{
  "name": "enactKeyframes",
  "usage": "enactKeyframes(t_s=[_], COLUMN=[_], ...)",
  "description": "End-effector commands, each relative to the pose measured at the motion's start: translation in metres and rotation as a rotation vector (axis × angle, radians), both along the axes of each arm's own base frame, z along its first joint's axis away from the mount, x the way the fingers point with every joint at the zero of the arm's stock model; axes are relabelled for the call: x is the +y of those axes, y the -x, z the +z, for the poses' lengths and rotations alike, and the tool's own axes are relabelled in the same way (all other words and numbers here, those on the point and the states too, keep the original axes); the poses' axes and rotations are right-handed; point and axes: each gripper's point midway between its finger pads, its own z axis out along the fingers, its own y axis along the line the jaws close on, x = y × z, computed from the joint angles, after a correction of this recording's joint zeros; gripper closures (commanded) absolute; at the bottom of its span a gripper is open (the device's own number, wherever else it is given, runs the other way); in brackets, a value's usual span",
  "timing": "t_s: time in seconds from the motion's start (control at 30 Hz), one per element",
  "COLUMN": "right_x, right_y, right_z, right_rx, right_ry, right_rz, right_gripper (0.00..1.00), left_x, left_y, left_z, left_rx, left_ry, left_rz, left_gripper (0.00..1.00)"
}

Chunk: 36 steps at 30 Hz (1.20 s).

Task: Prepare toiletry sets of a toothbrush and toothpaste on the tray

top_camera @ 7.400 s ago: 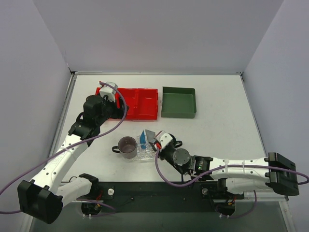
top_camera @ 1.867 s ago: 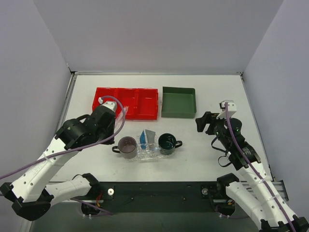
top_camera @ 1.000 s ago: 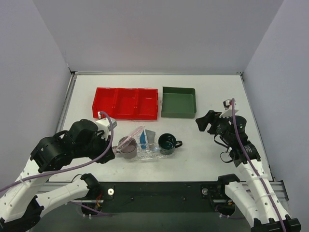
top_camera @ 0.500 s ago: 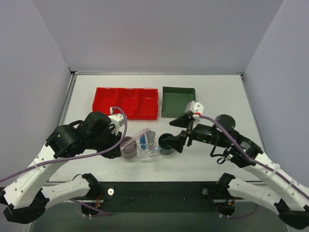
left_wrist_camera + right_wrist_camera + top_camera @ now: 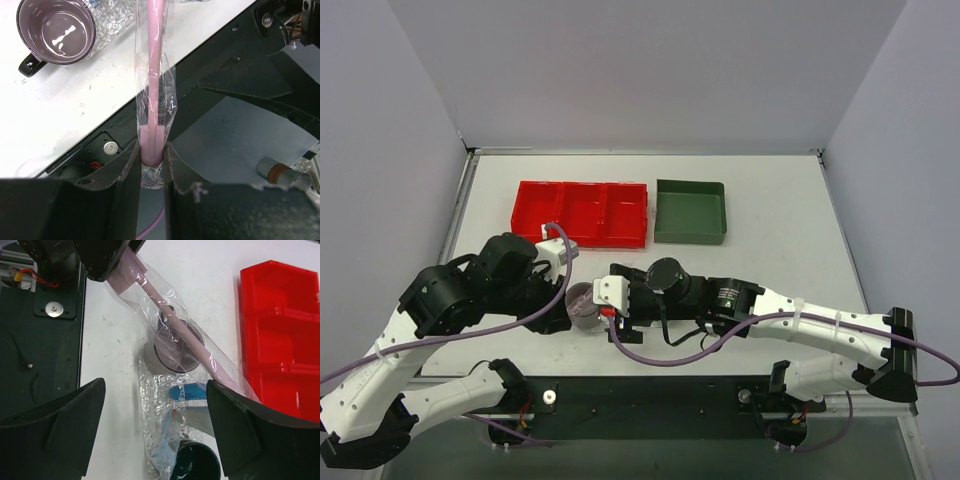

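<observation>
White table, grey walls. Left pincer [image 5: 151, 150] squeezes one end of a pink wrapped stick [image 5: 155, 65], which slants over the purple cup [image 5: 56, 30] at the tray's [image 5: 145, 390] left end. Right pincer [image 5: 156, 390] hangs wide open above. Blue and pale toothpaste [image 5: 200, 419] tubes lie on the tray. Best go slowly, so the crinkly wrapper doesn't knock the cup.

The white table [image 5: 780, 200] carries a red three-compartment bin [image 5: 583, 213] and a dark green square bin [image 5: 690, 211], side by side toward its far edge. Toward the near edge lies the clear, bumpy tray [image 5: 148, 440], with a purple mug [image 5: 56, 31] standing upright on one end.
</observation>
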Motion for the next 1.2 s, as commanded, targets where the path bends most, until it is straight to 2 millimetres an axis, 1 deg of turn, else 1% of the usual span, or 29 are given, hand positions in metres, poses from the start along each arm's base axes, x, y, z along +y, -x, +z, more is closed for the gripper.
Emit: enactKeyframes(t_s=[0.0,0.1,0.13,0.23,0.3,0.4,0.47,0.5,0.53,0.6,0.7,0.73,0.87,0.9,0.93,0.97,1.0,1.07,1.1,1.13,1.17], right_x=[0.018,0.020,0.023,0.023,0.023,0.026,0.029,0.032,0.034,0.039,0.044,0.046,0.049,0.050,0.051,0.051,0.053,0.054,0.052,0.052,0.051], right_y=[-0.011,-0.006,-0.007,-0.002,0.005,0.010,0.008,0.006,0.004,0.001,-0.007,-0.007,-0.011,-0.014,-0.014,-0.016,-0.016,-0.016,-0.020,-0.022,-0.022], right_z=[0.041,0.042,0.050,0.056,0.059,0.058,0.056,0.051,0.052,0.046,0.043,0.042,0.036,0.038,0.038,0.037,0.037,0.034,0.036,0.034,0.034], right_rx=[-0.172,-0.212,-0.234,-0.248,-0.264,-0.286,-0.291,-0.302,-0.310,-0.321,-0.345,-0.355,-0.370,-0.377,-0.383,-0.387,-0.387,-0.382,-0.388,-0.388,-0.391], right_ry=[-0.082,-0.072,-0.100,-0.111,-0.107,-0.098,-0.092,-0.074,-0.071,-0.055,-0.054,-0.053,-0.043,-0.051,-0.055,-0.055,-0.055,-0.046,-0.036,-0.032,-0.030], right_rz=[0.019,0.030,0.031,0.036,0.043,0.057,0.054,0.052,0.049,0.049,0.026,0.030,0.023,0.012,0.007,0.001,0.002,0.003,-0.024,-0.032,-0.036], right_gripper=[0.23,0.23,0.24,0.25,0.25,0.26,0.27,0.27,0.28,0.29,0.34,0.38,0.46,0.52,0.55,0.61,0.71,0.80,1.00,1.00,1.00], left_x=[0.031,0.032,0.032,0.034,0.037,0.037,0.037,0.036,0.035,0.036,0.033,0.034,0.033,0.032,0.032,0.031,0.031,0.030,0.029,0.028,0.028], left_y=[0.039,0.040,0.040,0.038,0.034,0.032,0.032,0.032,0.034,0.036,0.040,0.040,0.041,0.041,0.041,0.040,0.040,0.038,0.036,0.034,0.032], left_z=[-0.012,-0.014,-0.014,-0.016,-0.017,-0.020,-0.020,-0.020,-0.018,-0.016,-0.015,-0.014,-0.015,-0.014,-0.014,-0.014,-0.014,-0.012,-0.009,-0.006,-0.004], left_rx=[0.139,0.145,0.143,0.138,0.126,0.129,0.127,0.128,0.128,0.129,0.138,0.135,0.138,0.136,0.135,0.133,0.131,0.121,0.105,0.091,0.075], left_ry=[-0.102,-0.105,-0.107,-0.122,-0.136,-0.150,-0.148,-0.143,-0.134,-0.126,-0.108,-0.106,-0.102,-0.097,-0.098,-0.093,-0.093,-0.086,-0.078,-0.068,-0.061], left_rz=[-0.027,-0.029,-0.027,-0.011,0.013,0.019,0.013,0.012,0.005,-0.002,-0.023,-0.024,-0.029,-0.032,-0.035,-0.034,-0.036,-0.034,-0.032,-0.029,-0.029], left_gripper=[1.00,1.00,1.00,1.00,1.00,1.00,1.00,1.00,1.00,1.00,1.00,1.00,1.00,1.00,1.00,1.00,1.00,1.00,1.00,0.98,0.85])
